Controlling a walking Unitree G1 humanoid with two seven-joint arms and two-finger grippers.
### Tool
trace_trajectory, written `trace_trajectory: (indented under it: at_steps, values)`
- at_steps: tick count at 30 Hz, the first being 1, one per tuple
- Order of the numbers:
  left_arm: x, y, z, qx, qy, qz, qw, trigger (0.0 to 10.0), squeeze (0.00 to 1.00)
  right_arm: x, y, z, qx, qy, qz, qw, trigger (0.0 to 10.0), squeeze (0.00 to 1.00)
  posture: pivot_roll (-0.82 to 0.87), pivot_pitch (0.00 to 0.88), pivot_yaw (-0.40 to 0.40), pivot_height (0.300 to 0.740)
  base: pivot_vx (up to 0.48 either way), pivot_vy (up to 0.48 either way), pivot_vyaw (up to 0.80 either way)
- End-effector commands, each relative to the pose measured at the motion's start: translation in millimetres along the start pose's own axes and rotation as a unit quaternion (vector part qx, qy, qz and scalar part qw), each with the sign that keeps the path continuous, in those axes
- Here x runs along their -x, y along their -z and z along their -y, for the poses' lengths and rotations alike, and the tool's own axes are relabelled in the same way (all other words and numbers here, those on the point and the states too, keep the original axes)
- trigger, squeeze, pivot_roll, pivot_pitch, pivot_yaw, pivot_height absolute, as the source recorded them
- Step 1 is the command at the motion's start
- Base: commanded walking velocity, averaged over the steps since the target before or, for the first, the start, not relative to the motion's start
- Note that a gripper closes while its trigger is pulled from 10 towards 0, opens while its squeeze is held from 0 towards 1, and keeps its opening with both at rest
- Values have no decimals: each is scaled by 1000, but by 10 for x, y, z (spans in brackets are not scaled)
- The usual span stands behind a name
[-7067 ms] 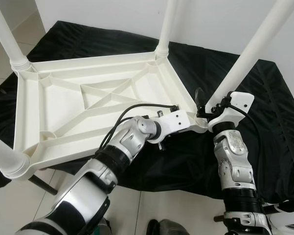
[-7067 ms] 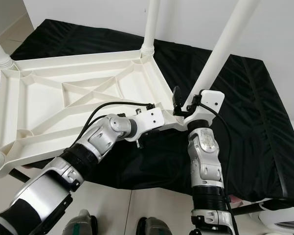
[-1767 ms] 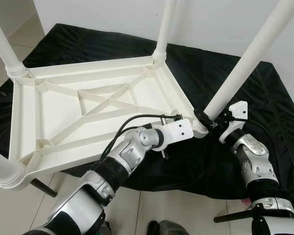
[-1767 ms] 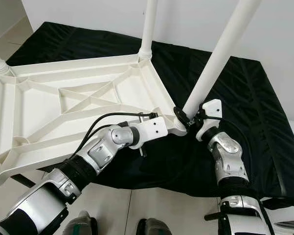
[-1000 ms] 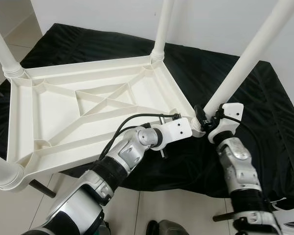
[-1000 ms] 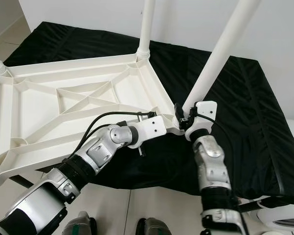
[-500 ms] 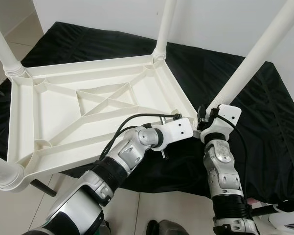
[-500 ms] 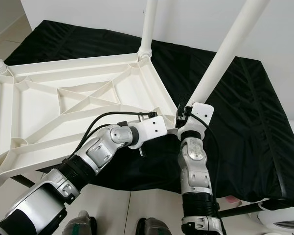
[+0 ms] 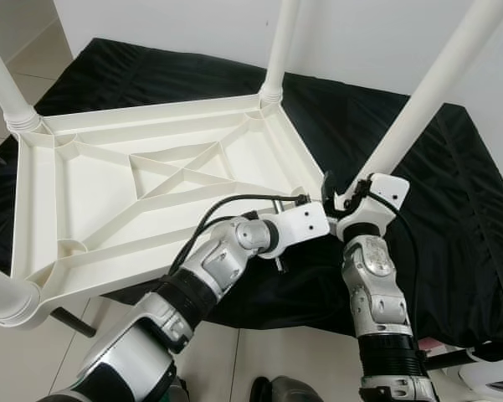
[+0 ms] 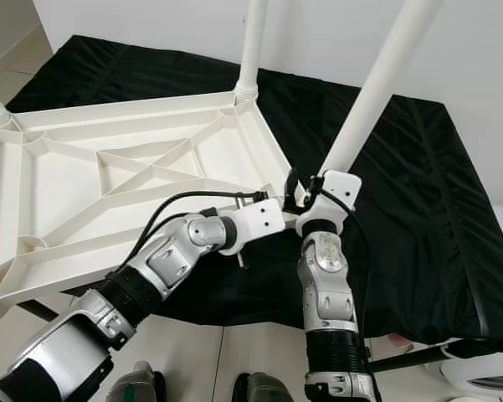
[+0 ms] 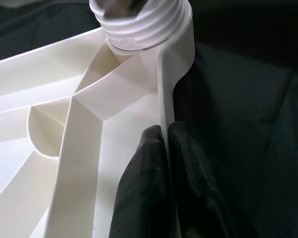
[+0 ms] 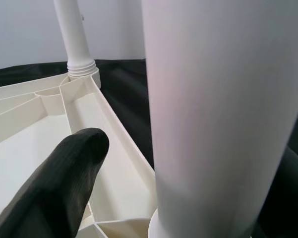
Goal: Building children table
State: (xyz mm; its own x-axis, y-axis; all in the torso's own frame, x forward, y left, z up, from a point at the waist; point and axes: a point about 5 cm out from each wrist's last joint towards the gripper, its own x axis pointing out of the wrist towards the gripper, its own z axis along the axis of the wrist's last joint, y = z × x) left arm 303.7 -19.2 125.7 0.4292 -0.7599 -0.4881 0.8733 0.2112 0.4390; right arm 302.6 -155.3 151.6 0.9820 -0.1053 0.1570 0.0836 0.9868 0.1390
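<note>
The white plastic table (image 9: 151,121) lies upside down on a black cloth, with a leg standing up from each corner. My left gripper (image 11: 164,131) is shut on the table's rim (image 11: 171,74), just short of the threaded socket (image 11: 144,25) at the near right corner. My right gripper (image 9: 351,191) straddles the base of the near right leg (image 9: 427,84). Its one visible finger (image 12: 74,168) stands a little apart from that leg (image 12: 223,114); the other finger is hidden behind it.
Three more legs rise at the far corner (image 9: 280,50), the left corner (image 9: 4,79) and the near left corner (image 9: 4,293). The black cloth (image 9: 452,209) spreads to the right. A dark rod (image 9: 67,321) pokes out below the table, over tiled floor (image 9: 259,360).
My right forearm has swung from leaning right to nearly upright, carrying its gripper round the leg's base toward the near left side. The left gripper has stayed on the rim.
</note>
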Motion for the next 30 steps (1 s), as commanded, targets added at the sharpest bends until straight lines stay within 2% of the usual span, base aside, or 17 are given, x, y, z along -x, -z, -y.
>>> trace_trajectory:
  at_steps: [1,5,6,8,9,11,15,16,21,24,28,30]
  values:
    - [-41,256,196,20,70,-55,996,10000,0,7,-50,38,4,-19,15,1000,10000,1000,-2,45,-89,740,0,0,0]
    - [-48,245,199,19,70,-54,996,10000,0,-9,-64,100,10,-38,19,999,10000,1000,-4,38,-89,740,0,0,0]
    - [-50,243,200,19,70,-53,996,10000,0,-17,-57,132,13,-43,16,999,10000,851,-3,38,-89,740,0,0,0]
    - [-52,242,201,19,71,-53,996,10000,0,-21,-52,153,15,-46,14,999,10000,851,-3,38,-89,740,0,0,0]
    - [-52,241,202,19,71,-53,996,10000,0,-25,-43,182,21,-59,12,998,10000,0,-4,36,-89,740,0,0,0]
    - [-54,241,201,18,70,-53,996,10000,0,-27,-27,207,19,-72,5,997,10000,0,-3,32,-88,740,0,0,0]
    - [-57,240,194,17,70,-53,996,10000,0,-40,30,336,34,-135,-17,990,10000,0,-4,29,-86,740,0,0,0]
    - [-56,240,191,17,69,-53,996,10000,0,-55,39,388,35,-140,-21,989,10000,0,-4,26,-85,740,0,0,0]
    - [-55,241,186,16,69,-53,996,10000,0,-77,51,456,39,-157,-27,987,10000,0,-6,25,-80,740,0,0,0]
    - [-53,230,169,13,70,-52,996,10000,0,-110,91,566,63,-231,-47,970,10000,0,-11,29,-76,740,0,0,0]
    - [-55,225,162,12,70,-51,996,10000,0,-140,86,610,64,-252,-53,964,10000,0,-13,31,-76,740,0,0,0]
    - [-58,216,158,11,71,-51,996,10000,0,-175,56,617,56,-281,-56,957,10000,0,-11,32,-76,740,0,0,0]
